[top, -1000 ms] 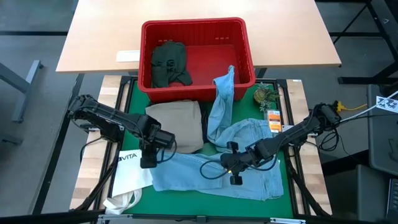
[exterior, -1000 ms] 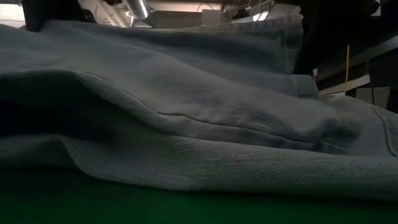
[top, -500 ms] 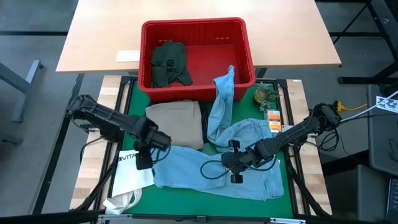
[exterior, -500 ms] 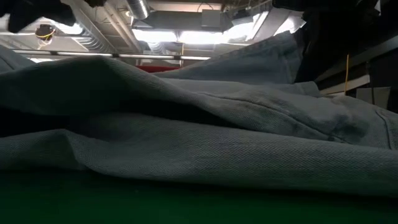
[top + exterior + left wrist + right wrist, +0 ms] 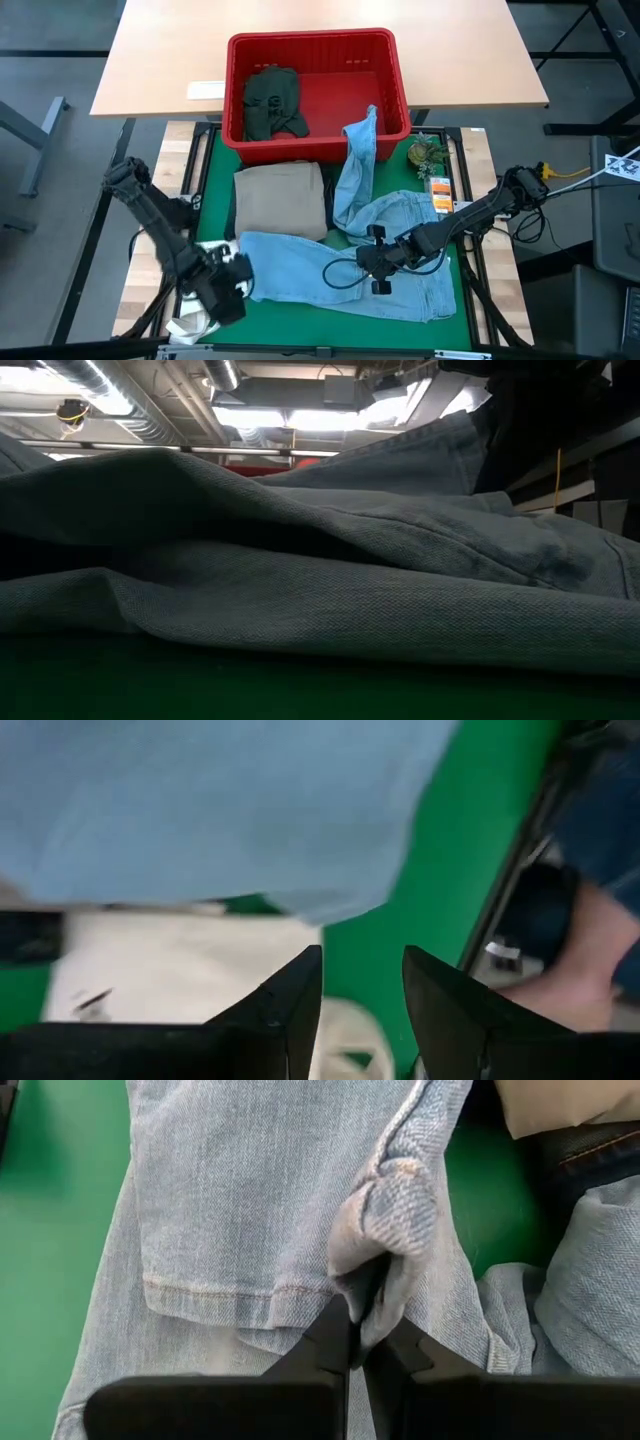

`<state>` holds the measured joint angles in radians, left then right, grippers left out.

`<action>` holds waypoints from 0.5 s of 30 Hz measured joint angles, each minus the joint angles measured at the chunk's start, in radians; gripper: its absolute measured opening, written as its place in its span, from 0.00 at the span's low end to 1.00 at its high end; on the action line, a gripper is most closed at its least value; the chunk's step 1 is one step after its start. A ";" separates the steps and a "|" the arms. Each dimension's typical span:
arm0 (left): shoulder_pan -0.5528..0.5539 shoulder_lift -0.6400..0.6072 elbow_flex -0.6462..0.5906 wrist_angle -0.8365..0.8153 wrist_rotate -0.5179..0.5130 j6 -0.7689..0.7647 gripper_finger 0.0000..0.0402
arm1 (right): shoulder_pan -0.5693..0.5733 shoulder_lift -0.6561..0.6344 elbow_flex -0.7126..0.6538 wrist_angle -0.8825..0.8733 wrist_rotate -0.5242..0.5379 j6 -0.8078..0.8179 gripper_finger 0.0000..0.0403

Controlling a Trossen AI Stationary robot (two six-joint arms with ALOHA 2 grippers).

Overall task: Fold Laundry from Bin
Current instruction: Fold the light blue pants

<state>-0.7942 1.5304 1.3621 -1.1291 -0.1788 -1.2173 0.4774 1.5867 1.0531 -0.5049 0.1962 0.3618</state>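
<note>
1. High view: the red bin (image 5: 318, 85) stands at the far middle of the work area, straddling the edge between the wooden tabletop and the green surface (image 5: 213, 165).
2. A dark green piece (image 5: 272, 100) lies inside the bin at its left side.
3. Light blue jeans (image 5: 340, 270) are spread across the near middle of the green surface, and one leg runs up and drapes over the bin's near right rim.
4. Folded khaki trousers (image 5: 282, 198) lie just near of the bin, left of the raised jeans leg, with a strip of darker cloth showing at their right edge.
5. The right pincer (image 5: 378, 272) sits low over the middle of the jeans; in the right wrist view its fingers (image 5: 330, 1342) are clenched on a bunched fold of the light denim (image 5: 390, 1220).
6. The left pincer (image 5: 232, 292) is at the near left, over the white tote bag (image 5: 205, 300), just beside the left end of the jeans.
7. In the left wrist view its fingers (image 5: 290, 1000) stand apart with a gap between them, released and gripping nothing, with the jeans edge (image 5: 230, 810) and the white bag (image 5: 170, 960) ahead.
8. The low view is filled by folds of the jeans (image 5: 320, 590) lying on the green surface.
</note>
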 joint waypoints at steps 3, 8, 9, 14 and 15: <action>-0.070 0.033 0.000 0.033 -0.089 -0.087 0.34 | 0.000 0.000 0.000 0.003 0.002 0.000 0.04; -0.123 0.116 0.000 0.031 -0.095 -0.195 0.38 | 0.000 0.000 0.000 0.006 0.003 0.000 0.04; -0.127 0.134 0.000 0.034 -0.095 -0.197 0.40 | 0.000 0.000 0.000 0.006 0.003 0.000 0.04; -0.132 0.217 0.000 0.062 -0.093 -0.196 0.52 | 0.000 0.000 0.000 0.006 -0.005 0.000 0.04; -0.131 0.233 0.000 0.072 -0.093 -0.195 0.54 | 0.000 0.000 0.000 0.006 -0.007 0.000 0.04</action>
<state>-0.9250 1.7635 1.3624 -1.0570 -0.2714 -1.4128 0.4774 1.5867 1.0531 -0.4990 0.1895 0.3618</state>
